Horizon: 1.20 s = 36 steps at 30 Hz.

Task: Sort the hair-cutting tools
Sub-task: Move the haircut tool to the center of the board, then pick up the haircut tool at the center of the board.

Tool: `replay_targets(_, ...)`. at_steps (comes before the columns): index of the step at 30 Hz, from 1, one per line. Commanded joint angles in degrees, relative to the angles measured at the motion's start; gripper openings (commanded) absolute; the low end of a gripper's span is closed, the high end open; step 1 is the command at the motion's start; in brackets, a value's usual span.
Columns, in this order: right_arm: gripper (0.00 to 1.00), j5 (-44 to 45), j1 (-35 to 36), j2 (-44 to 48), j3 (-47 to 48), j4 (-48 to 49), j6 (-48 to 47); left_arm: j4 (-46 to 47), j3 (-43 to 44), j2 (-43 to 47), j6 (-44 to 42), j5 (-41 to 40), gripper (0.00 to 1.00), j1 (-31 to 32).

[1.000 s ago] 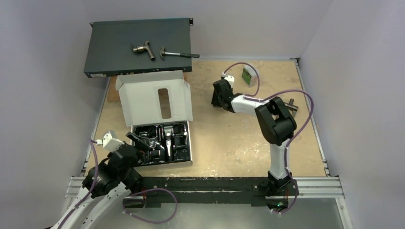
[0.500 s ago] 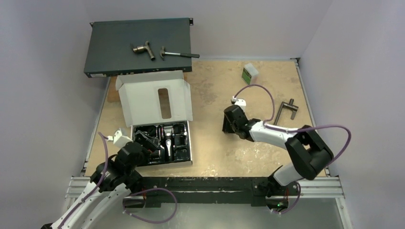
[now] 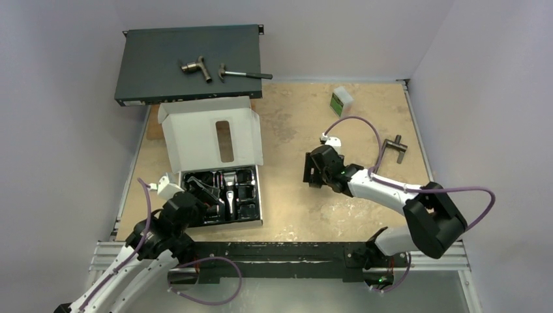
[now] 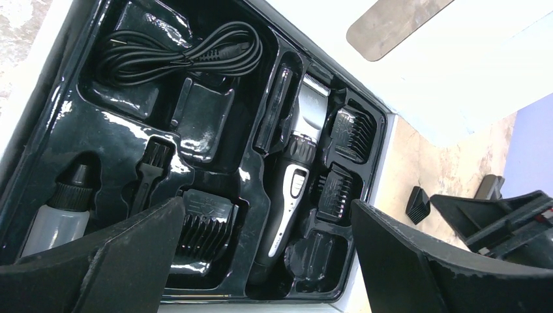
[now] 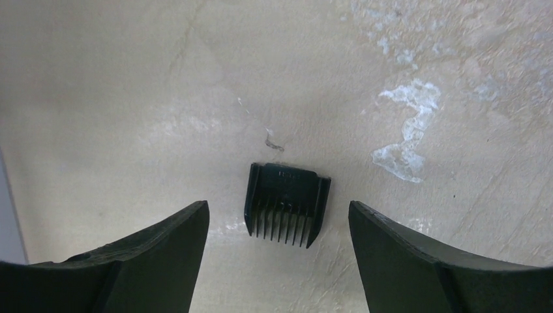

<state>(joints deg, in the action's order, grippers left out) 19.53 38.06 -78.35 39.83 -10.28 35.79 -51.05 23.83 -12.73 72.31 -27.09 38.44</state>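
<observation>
A black tray point(image 3: 259, 195) in a white box holds the black-and-silver clipper point(image 4: 293, 176), several black combs point(image 4: 352, 134) and a coiled cord point(image 4: 182, 52). My left gripper point(image 4: 267, 215) hangs open and empty over the tray's near end, also seen from above point(image 3: 199, 195). One loose black comb point(image 5: 287, 189) lies flat on the table, teeth toward me. My right gripper point(image 5: 279, 208) is open around it, one finger on each side, not touching. From above, the right gripper point(image 3: 313, 175) is right of the tray. The loose comb also shows in the left wrist view point(image 4: 417, 203).
The box's white lid point(image 3: 212, 134) stands open behind the tray. A dark flat case point(image 3: 156, 72) at the back left carries a hammer point(image 3: 244, 75) and a pipe fitting point(image 3: 197, 67). A T-shaped handle point(image 3: 393, 147) and a small green-and-white box point(image 3: 340, 101) lie at the right.
My right arm swung from the far middle of the table toward me and came over the loose comb. My left gripper shifted slightly to the right over the tray.
</observation>
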Motion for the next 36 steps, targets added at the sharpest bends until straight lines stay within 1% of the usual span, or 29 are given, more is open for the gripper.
replay_targets(1,0.79,1.49,1.06,-2.18,1.81,-3.08,0.24,2.6,-0.53,-1.04,-0.95,0.52,1.0,0.24)
replay_targets(3,0.81,3.5,1.07,-1.97,1.27,-3.38,2.11,2.79,-0.72,-1.35,-0.7,0.59,1.0,0.24)
replay_targets(6,0.82,3.45,1.12,-2.0,0.85,-1.81,3.7,3.36,-1.13,-1.71,-0.22,0.95,1.0,0.24)
replay_targets(11,0.8,4.83,1.11,-5.95,2.44,-0.87,3.91,2.2,-0.35,-1.83,-0.1,0.91,1.0,0.24)
replay_targets(14,0.78,4.9,1.05,-8.31,2.66,-0.31,3.76,0.66,0.11,-1.01,0.31,0.33,1.0,0.24)
replay_targets(19,0.73,4.73,1.49,-9.57,2.18,0.01,3.39,-0.4,-0.26,0.7,1.03,-0.36,1.0,0.25)
replay_targets(22,0.67,4.2,1.68,-9.43,2.01,-0.17,3.25,-0.34,-0.39,0.95,0.99,-0.66,1.0,0.25)
replay_targets(31,0.27,1.02,2.23,-4.78,0.16,-2.69,2.59,-0.78,0.29,1.23,-0.61,-1.44,1.0,0.28)
replay_targets(36,0.0,2.07,2.67,3.07,1.64,-7.37,-0.13,-1.99,0.8,2.09,-1.19,-1.96,1.0,0.24)
